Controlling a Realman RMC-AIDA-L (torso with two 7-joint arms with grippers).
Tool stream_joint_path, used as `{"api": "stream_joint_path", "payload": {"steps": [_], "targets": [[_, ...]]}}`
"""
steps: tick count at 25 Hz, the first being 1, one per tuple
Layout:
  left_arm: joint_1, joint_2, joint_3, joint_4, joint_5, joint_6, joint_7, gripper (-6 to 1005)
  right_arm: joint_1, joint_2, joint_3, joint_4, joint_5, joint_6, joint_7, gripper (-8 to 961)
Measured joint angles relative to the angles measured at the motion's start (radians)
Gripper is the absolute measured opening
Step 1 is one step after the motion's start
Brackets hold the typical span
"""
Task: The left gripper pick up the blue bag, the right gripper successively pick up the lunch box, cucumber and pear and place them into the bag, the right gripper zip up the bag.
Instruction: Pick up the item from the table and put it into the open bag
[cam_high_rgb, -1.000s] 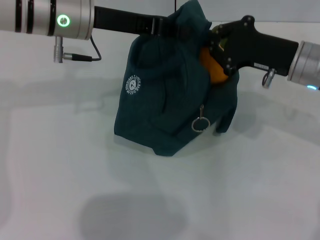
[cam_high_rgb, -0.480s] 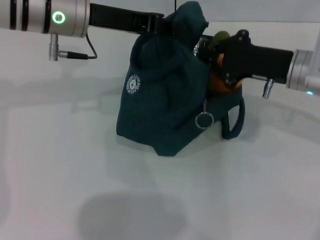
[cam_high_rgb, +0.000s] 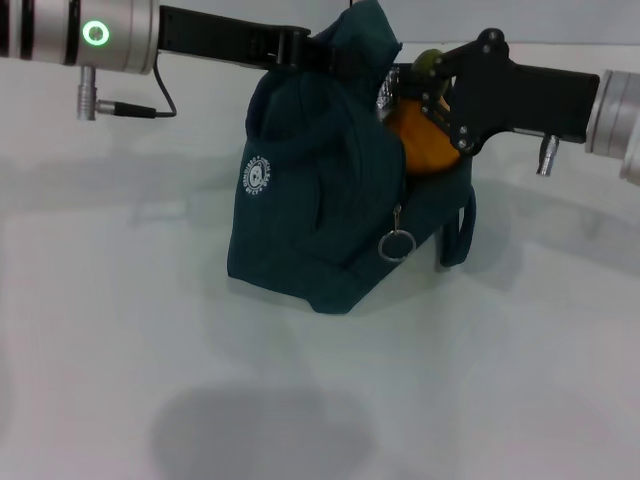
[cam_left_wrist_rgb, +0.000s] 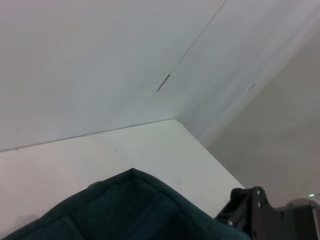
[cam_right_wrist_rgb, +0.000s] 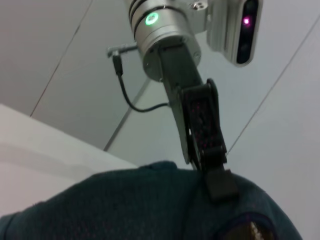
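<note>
Now the black right tool (cam_high_rgb: 432, 100), clenched on the plump orange-yellow pear (cam_high_rgb: 420, 145), is at the dark teal fabric bag's (cam_high_rgb: 310, 200) mouth; left tool (cam_high_rgb: 318, 52) grips its top.

The pear (cam_high_rgb: 420, 145) sits in the blue bag (cam_high_rgb: 320, 220) opening.

Left pincer (cam_high_rgb: 325, 55) fingertips buried in the top fabric of the blue bag (cam_high_rgb: 320, 220); grip not visible. Right pincer (cam_high_rgb: 425, 85) tips visible at the bag mouth above the pear's body, itself partly covered by bag wall. Bag contents below the pear unseen. Both arms cut by frame edges. Left wrist view: only the bag's top ridge (cam_left_wrist_rgb: 130, 210) shows.
</note>
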Motion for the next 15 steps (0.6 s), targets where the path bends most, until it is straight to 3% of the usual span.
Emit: {"api": "stream_joint_path", "payload": {"steps": [8,15], "targets": [[0.001,0.005,0.000,0.000,-0.030,0.027,-0.001,52,-0.019,0.004,0.087,-0.004,0.011,-0.064,0.003,25],[-0.012,-0.010,0.006,-0.057,-0.122,0.061,0.000,52,-0.115,0.000,0.221,-0.083,0.040,-0.231,0.063,25]]}}
